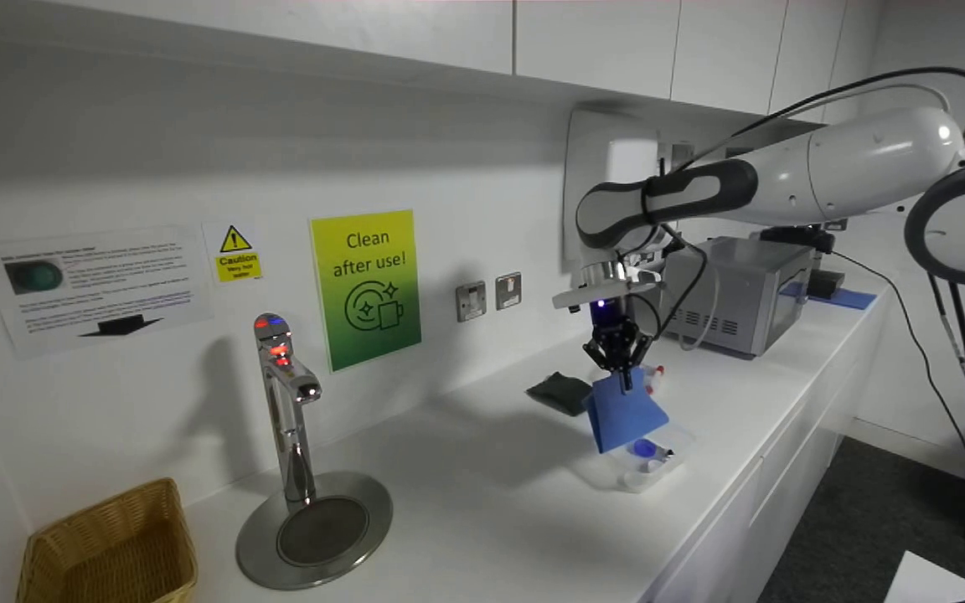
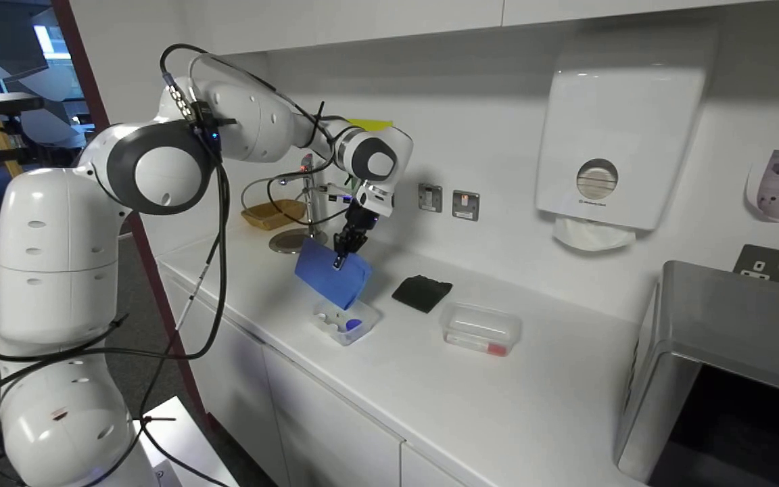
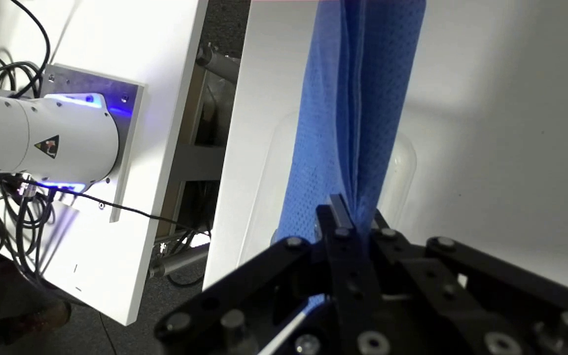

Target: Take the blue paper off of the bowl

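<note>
The blue paper (image 1: 623,419) is a folded sheet with small perforations. It also shows in an exterior view (image 2: 325,270) and in the wrist view (image 3: 313,148). My gripper (image 1: 626,381) is shut on its upper part, also in the wrist view (image 3: 358,214). The paper hangs tilted over a clear plastic container (image 2: 366,326), the only bowl-like thing under it. The container (image 1: 642,484) holds a blue round piece and small white pieces. Its inside shows beside the paper. I cannot tell whether the paper's lower corner touches the rim. In the wrist view the paper hides most of the container (image 3: 405,162).
A black cloth (image 2: 422,293) lies near the wall. A second clear container (image 2: 481,328) with a red item stands beside it. A grey microwave (image 1: 738,289) stands further along the counter. A tap (image 1: 286,410) and wicker basket (image 1: 110,544) are at the opposite end.
</note>
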You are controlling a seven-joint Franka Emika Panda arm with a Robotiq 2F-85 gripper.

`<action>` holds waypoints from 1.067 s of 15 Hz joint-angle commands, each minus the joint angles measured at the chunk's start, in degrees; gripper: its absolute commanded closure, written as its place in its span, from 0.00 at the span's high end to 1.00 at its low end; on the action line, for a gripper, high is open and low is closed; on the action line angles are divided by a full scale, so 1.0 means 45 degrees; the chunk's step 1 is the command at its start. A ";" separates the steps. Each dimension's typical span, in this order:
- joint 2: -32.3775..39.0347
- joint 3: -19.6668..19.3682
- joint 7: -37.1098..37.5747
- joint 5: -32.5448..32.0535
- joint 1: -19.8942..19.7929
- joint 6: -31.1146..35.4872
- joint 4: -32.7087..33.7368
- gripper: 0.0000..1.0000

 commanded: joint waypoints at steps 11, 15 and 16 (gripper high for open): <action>0.1572 0.0832 0.0537 -0.2788 0.2280 -0.0325 0.2380 0.01; 0.2086 0.1023 0.0179 -0.4021 0.3016 -0.0260 0.2454 0.01; 0.2144 0.1065 0.0060 -0.4383 0.3200 -0.0226 0.2365 0.01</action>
